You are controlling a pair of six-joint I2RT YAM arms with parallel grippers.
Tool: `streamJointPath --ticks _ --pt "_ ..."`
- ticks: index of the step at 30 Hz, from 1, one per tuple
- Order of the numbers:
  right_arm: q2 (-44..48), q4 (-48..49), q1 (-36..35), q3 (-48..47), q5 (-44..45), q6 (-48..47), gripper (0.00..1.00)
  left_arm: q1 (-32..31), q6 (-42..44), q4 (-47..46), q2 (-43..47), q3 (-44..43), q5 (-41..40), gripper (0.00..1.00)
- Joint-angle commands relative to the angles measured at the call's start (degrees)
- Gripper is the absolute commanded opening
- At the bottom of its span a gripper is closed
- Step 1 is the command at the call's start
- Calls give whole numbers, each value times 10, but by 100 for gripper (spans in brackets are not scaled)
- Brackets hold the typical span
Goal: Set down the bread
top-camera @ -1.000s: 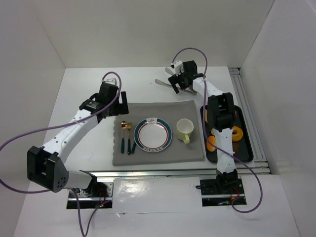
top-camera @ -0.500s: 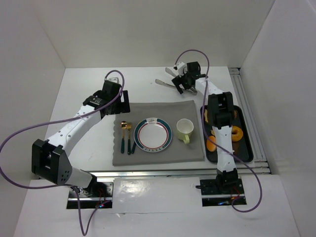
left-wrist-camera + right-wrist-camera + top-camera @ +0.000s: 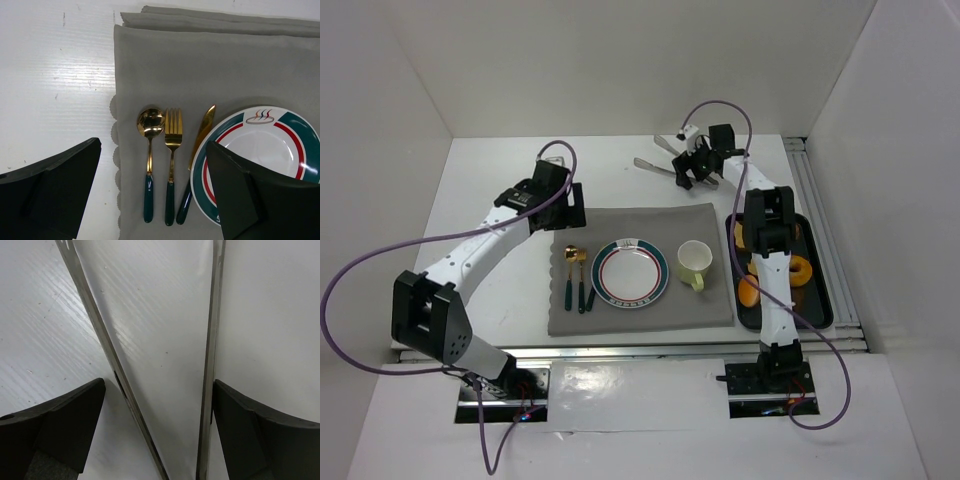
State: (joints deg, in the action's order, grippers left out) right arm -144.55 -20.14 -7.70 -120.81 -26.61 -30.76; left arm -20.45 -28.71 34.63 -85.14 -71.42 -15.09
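Observation:
Orange bread pieces (image 3: 801, 271) lie in the black tray (image 3: 820, 300) at the right, with one more (image 3: 749, 291) near its left side. Metal tongs (image 3: 655, 166) lie on the table at the back. My right gripper (image 3: 692, 172) is open over their right end; in the right wrist view the two tong arms (image 3: 100, 335) run between my fingers, and the gripper (image 3: 157, 440) holds nothing. My left gripper (image 3: 568, 208) is open and empty above the left part of the grey placemat (image 3: 640, 222). In its wrist view (image 3: 152, 200) it hangs over the cutlery.
On the placemat (image 3: 200, 60) lie a gold spoon (image 3: 150, 122), fork (image 3: 173, 130) and knife (image 3: 202, 130) with dark handles, a white plate (image 3: 630, 272) with a green and red rim (image 3: 260, 150), and a pale yellow cup (image 3: 694, 262). White walls enclose the table.
My right gripper has shifted a little to the right along the tongs. My left gripper has moved slightly right and back over the placemat's left edge.

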Motion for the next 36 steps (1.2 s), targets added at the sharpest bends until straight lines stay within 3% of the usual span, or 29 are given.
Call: streamJointPath --ticks 1,6,11,12,13,15,19,21,24,25,36 --pt "-1 -26 -20 -5 -7 -3 93 -2 0 3 -4 -27 -1 100" --pt "57 26 -37 91 50 17 85 -7 -6 3 -15 -27 -1 100" --pt "57 44 -42 90 45 36 71 -7 -6 3 -20 -27 4 100" --pt "48 44 -42 84 45 36 75 -7 -6 3 -20 -27 4 100" --pt "37 44 -42 69 45 36 89 -7 -6 3 -20 -27 4 100" --pt "24 44 -48 57 45 42 98 -7 -6 3 -20 -27 4 100" --pt "1 55 -48 35 52 57 100 -7 -6 3 -26 -27 4 100" --pt "-5 56 -48 30 52 62 80 -7 -6 3 -26 -27 4 100" --pt "8 56 -53 30 52 74 39 -7 -6 3 -26 -27 4 100" --pt "17 61 -58 39 52 74 34 -7 -6 3 -26 -27 4 100" --pt "238 149 -98 153 224 152 30 -7 -19 3 19 -27 -18 100"
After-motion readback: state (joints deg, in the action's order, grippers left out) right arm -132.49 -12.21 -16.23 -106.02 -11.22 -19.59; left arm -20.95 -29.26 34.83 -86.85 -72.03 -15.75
